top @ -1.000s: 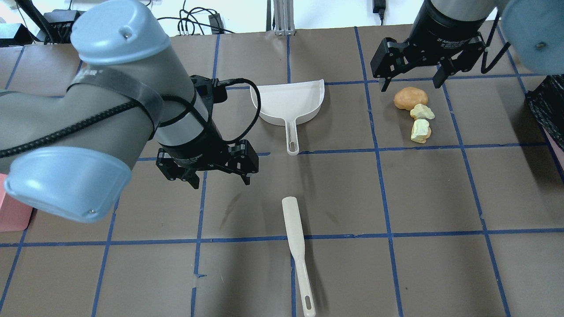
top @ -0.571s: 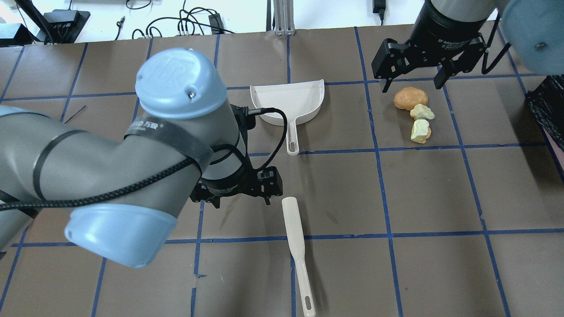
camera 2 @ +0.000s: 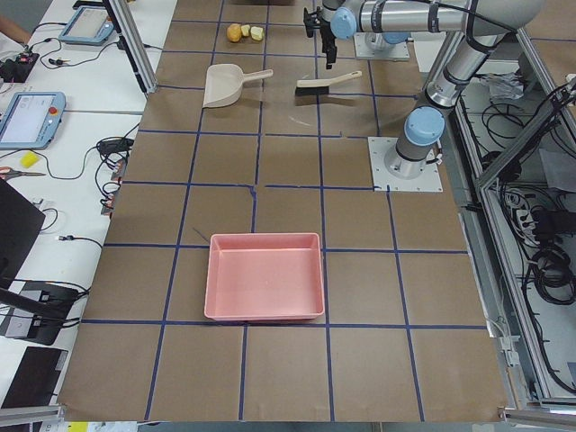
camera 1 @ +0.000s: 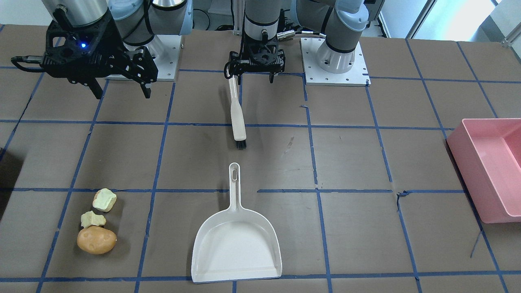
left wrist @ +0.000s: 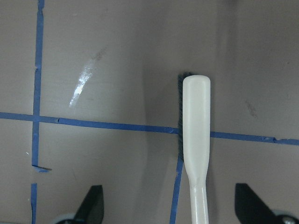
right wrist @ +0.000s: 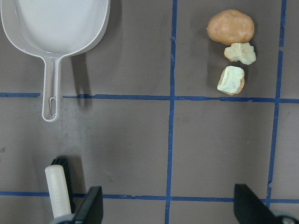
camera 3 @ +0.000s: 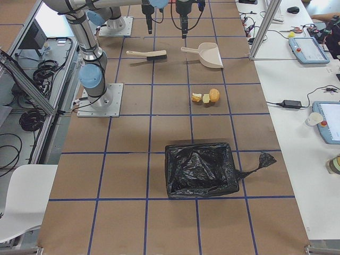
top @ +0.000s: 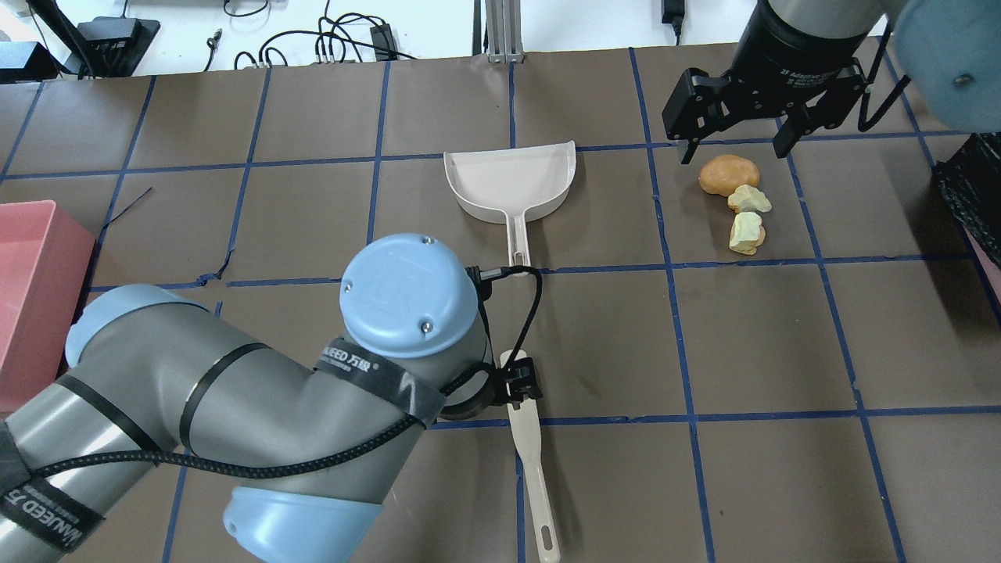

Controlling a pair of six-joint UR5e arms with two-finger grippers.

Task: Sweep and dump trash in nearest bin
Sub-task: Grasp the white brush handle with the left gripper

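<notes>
Three bits of trash (top: 749, 199) in a close row on the table's right side, well apart from the white dustpan (top: 512, 184). Nearer the robot, the brush (top: 532, 461), lying flat. Left gripper (left wrist: 168, 198) right over its wide end, fingers spread far apart, nothing held. Right gripper (top: 735, 141) also spread wide and holding nothing, hanging just past the trash. Best to slide sideways to centre the brush, go down low, then squeeze firmly

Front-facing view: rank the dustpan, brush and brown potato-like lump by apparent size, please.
Largest: dustpan.
Next: brush, long but narrow.
Smallest: brown potato-like lump.
</notes>
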